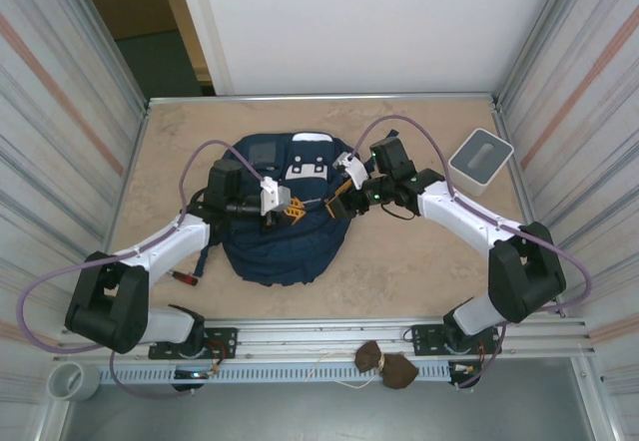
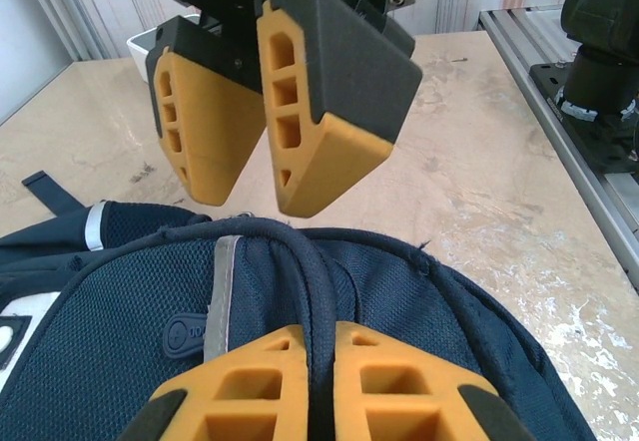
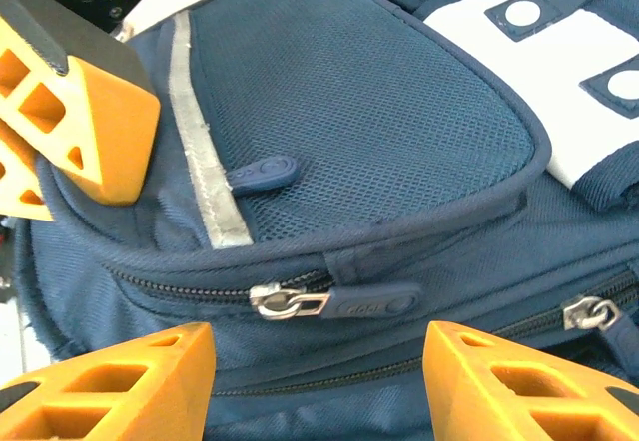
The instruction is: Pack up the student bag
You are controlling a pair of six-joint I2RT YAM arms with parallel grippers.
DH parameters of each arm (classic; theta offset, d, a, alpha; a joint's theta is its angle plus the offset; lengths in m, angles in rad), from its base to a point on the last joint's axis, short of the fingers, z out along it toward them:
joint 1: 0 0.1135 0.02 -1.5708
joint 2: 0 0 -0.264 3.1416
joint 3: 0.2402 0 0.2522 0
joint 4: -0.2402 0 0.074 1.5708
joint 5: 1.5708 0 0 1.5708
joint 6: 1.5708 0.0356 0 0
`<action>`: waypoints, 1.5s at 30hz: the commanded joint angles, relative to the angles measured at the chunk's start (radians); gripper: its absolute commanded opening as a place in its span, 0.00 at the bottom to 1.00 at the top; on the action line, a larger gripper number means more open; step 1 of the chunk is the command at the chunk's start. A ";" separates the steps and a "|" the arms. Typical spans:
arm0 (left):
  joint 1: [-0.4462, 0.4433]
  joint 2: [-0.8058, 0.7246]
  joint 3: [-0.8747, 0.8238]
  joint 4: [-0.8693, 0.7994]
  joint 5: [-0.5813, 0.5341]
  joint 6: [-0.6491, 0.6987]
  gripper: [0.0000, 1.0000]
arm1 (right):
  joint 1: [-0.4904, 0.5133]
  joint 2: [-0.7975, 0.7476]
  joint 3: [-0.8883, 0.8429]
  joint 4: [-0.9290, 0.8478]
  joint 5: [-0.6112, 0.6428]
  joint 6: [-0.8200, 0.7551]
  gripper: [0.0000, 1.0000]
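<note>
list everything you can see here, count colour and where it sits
student bag: 1, navy blue, middle of the table
zip sliders: 2, silver, on the bag's closed zips
box: 1, grey-white, open top, far right of the table
small item: 1, dark reddish, beside the bag's near-left edge, too small to identify
lumps: 2, brown, touching, on the rail at the near edge
cup: 1, white, off the table, near left
table: 1, beige, mottled
left gripper: 1, orange fingers, shut on the bag's dark pocket edge
right gripper: 1, orange fingers, open, either side of a zip slider
</note>
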 commanded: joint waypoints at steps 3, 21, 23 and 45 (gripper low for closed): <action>0.000 -0.021 0.043 0.032 0.053 0.004 0.07 | 0.018 0.055 0.049 -0.015 0.015 -0.122 0.53; -0.002 -0.042 0.032 0.019 0.038 0.015 0.07 | 0.002 0.069 -0.028 0.119 0.115 -0.283 0.13; -0.003 -0.049 0.028 0.022 0.041 0.016 0.07 | -0.003 0.072 -0.031 0.126 0.141 -0.282 0.11; 0.034 -0.071 -0.010 -0.012 0.164 0.148 0.17 | -0.078 -0.001 -0.067 0.072 0.010 -0.144 0.39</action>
